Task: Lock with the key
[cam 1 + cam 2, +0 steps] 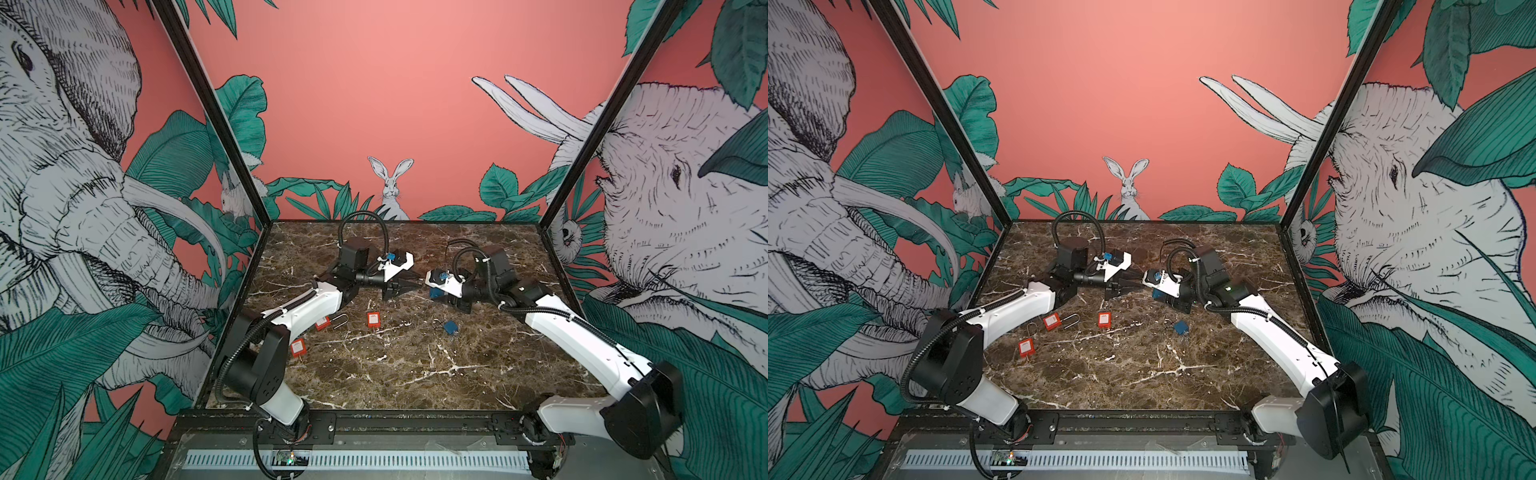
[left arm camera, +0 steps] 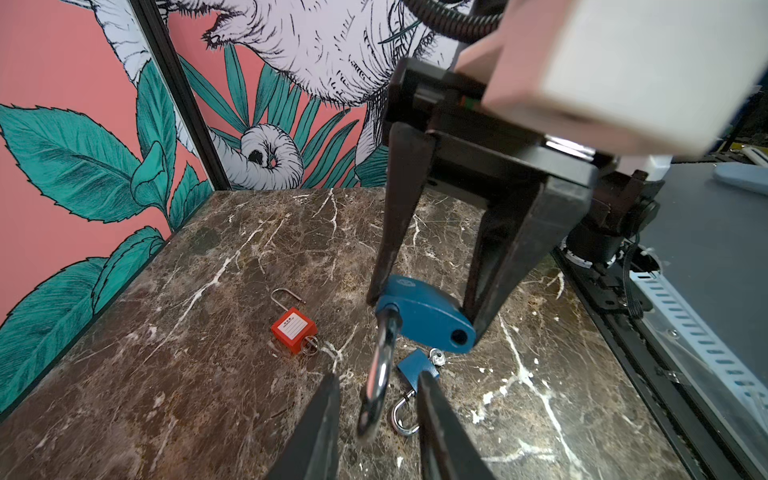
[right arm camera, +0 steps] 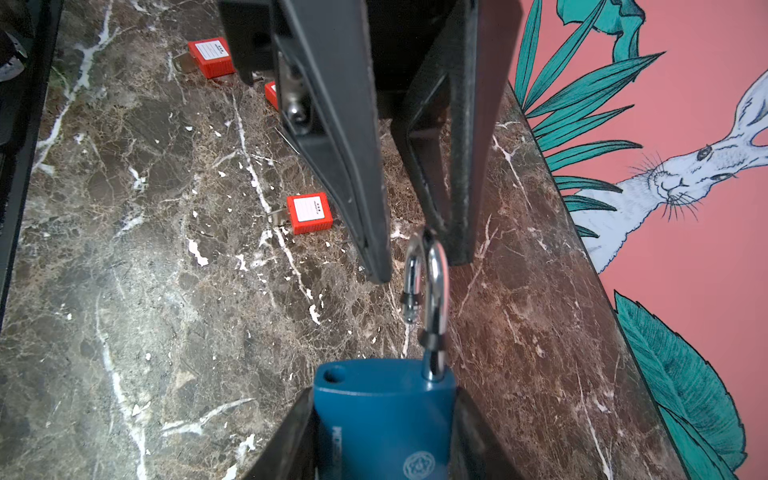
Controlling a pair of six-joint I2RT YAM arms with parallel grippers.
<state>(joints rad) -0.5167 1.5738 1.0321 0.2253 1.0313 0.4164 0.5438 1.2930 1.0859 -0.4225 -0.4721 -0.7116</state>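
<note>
Two pincers on one lock. Your right pincer is clamped on the oval body of the blue plastic-cased padlock. It holds it off the brown marble worktop, near mid-depth, about mid-width. My read: that braces the body so you can work the steel shackle. Your left pincer straddles that shackle, jaws apart, not gripping. Shackle is open, free leg clear of its hole. No key visible in it.
</note>
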